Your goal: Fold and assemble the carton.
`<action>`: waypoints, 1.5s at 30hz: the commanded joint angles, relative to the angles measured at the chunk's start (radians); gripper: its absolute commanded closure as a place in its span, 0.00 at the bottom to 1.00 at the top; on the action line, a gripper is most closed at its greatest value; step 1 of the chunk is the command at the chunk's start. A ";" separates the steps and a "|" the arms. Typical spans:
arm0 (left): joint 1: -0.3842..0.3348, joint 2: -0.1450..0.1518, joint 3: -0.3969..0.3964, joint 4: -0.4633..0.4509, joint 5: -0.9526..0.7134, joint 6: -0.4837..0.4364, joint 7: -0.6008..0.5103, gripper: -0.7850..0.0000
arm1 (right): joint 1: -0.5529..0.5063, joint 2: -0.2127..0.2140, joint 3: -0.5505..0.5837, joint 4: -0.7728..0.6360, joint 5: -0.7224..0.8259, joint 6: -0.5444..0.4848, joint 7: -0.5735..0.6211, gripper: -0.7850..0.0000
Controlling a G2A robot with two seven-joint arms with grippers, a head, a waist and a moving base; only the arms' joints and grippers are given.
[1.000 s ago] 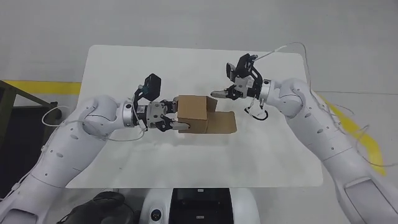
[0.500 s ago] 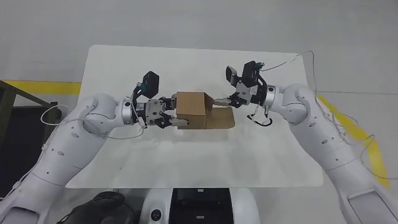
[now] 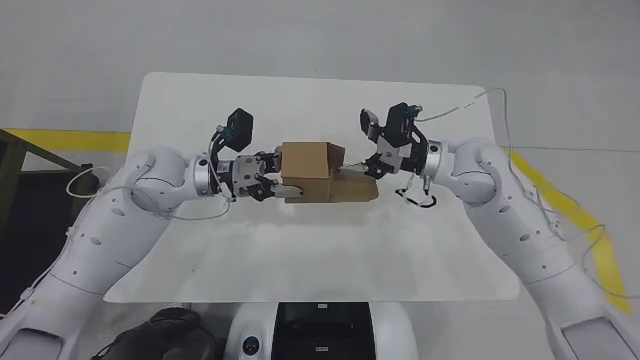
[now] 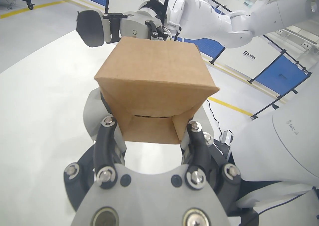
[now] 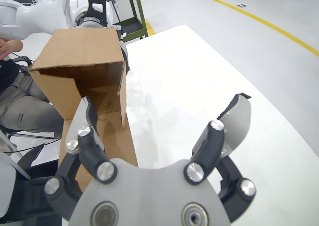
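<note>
So the left gripper (image 4: 143, 118) is clamped onto the carton (image 4: 154, 67). It has a finger on each side of the end nearest it, pressed against the cardboard walls. The small flaps at that end are bent inward, so you're looking into a shallow recess just ahead of the gripper's palm. The rest of the box stretches straight away from it, brown and squared up into a tube shape.

The right gripper (image 5: 162, 106) is at the far end of the box, facing the left one, and it's spread wide, not gripping anything. One of its fingers (image 5: 83, 112) pokes into the open mouth of the box, close to the lower inside wall. The other sits out to the side over the white table (image 5: 187, 67), well apart from the cardboard. That open end points straight at the right gripper, so you can see right into the hollow.

One long flap (image 5: 99, 142) runs from the open mouth toward the right gripper, hanging in the air beneath the finger that's inside.

From above, the box sits directly between the two grippers. Its underside hangs clear of the table
</note>
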 commanded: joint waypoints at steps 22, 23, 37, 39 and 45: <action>0.163 -0.010 -0.083 -0.082 0.601 0.000 0.488 0.53 | -0.119 0.047 0.181 -0.069 0.074 0.001 0.044 0.00; 0.163 -0.010 -0.083 -0.082 0.601 0.000 0.488 0.53 | -0.121 0.047 0.183 -0.072 0.075 0.001 0.045 0.00; 0.163 -0.010 -0.083 -0.082 0.601 0.000 0.488 0.68 | -0.130 0.046 0.173 -0.107 0.022 0.139 0.114 0.00; 0.163 -0.010 -0.083 -0.082 0.601 0.000 0.488 0.80 | -0.128 0.045 0.169 -0.108 0.019 0.148 0.118 0.00; 0.157 -0.015 -0.078 -0.034 0.618 0.032 0.473 1.00 | -0.118 0.042 0.157 -0.102 0.014 0.152 0.129 0.00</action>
